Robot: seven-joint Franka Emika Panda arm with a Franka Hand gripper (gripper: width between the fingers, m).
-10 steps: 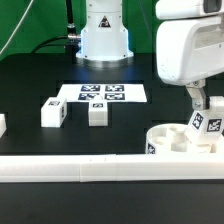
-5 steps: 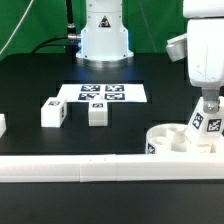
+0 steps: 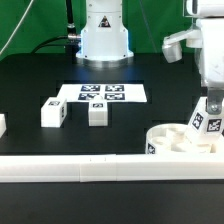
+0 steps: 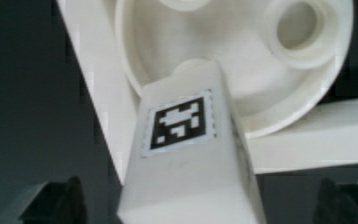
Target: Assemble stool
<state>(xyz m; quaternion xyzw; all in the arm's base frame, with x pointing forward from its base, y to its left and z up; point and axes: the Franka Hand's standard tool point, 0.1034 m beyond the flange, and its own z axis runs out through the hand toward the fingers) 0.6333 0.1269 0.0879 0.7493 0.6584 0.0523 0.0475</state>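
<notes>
- Stool leg (image 3: 203, 126): seated in seat disc (image 3: 165, 140), slight tilt.
- Gripper (image 3: 210, 104): backed off to leg's 12 o'clock; jaws wide, nothing held.
- Prob. released; regrip same leg next.

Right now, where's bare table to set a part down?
Free: table between the middle leg block and seat disc; also right of the marker board. Crowded: the disc, with a standing leg and the tool above.

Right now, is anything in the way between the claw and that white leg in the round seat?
Nothing visible does. The open gripper hangs right over the leg, which stands in the seat disc.
</notes>
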